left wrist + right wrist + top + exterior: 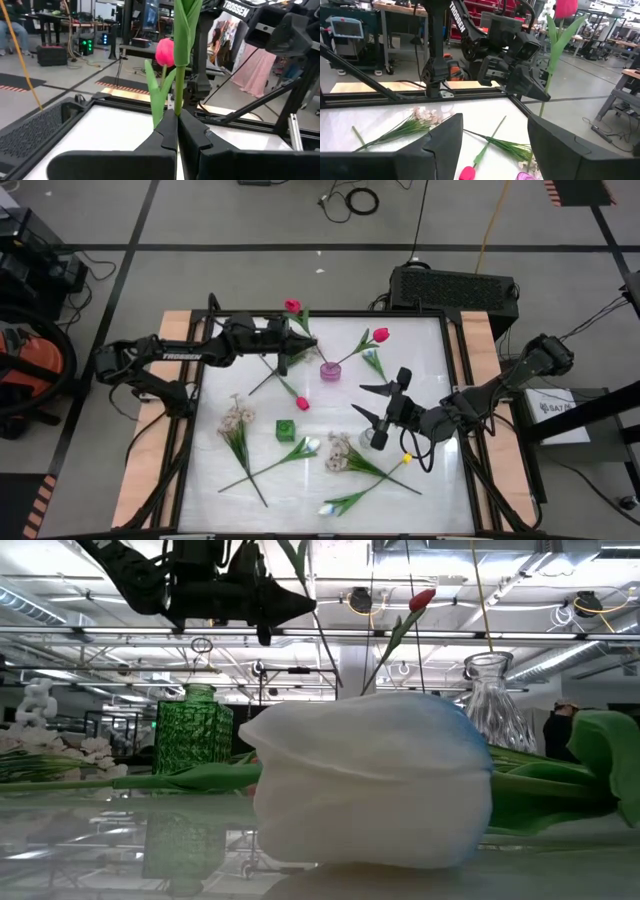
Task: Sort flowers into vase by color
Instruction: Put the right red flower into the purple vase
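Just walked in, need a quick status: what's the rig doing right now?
Sorting flowers by color. The left gripper is shut on a pink tulip's stem, holding it upright above the table near the pink vase, which already holds one pink tulip. The right gripper waits open. Other flowers, including a white tulip, lie on the table.

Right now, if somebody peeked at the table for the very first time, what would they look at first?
Probably the left gripper, raised near the table's far edge with its jaws shut on the green stem of a pink-red tulip. Just beside it, another pink tulip already leans out of a small pink vase. In the low view, a big white tulip head lying on the table fills the picture, with a green vase behind it.
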Robot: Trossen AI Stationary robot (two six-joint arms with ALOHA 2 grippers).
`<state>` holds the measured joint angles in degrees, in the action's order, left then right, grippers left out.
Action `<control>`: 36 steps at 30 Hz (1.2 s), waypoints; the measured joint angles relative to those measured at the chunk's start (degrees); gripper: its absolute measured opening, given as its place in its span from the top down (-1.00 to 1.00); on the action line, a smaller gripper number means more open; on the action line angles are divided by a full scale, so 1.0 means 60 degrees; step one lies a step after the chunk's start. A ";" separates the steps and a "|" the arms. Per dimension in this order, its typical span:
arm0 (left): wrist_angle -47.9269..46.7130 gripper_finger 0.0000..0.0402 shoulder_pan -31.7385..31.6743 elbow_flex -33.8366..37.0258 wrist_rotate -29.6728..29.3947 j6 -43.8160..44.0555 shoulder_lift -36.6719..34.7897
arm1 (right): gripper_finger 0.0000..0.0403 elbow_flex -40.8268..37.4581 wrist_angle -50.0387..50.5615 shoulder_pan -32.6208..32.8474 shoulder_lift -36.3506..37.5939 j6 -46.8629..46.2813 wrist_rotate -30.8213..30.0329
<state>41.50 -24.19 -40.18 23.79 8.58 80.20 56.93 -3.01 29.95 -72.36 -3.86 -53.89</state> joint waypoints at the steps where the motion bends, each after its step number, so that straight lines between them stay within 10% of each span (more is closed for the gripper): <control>1: -0.0044 0.99 -0.0026 0.0000 0.0000 -0.0005 0.0000 | -0.07 0.0000 0.0000 0.0000 0.0000 0.0000 0.0000; 36: 0.0572 0.73 -0.0262 -0.0004 -0.0765 -0.0263 0.2076 | -0.07 0.0000 0.0182 -0.0066 -0.0004 -0.0248 -0.0001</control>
<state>44.94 -25.76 -40.21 19.20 7.00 92.66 56.93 -1.91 29.56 -72.38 -5.34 -53.89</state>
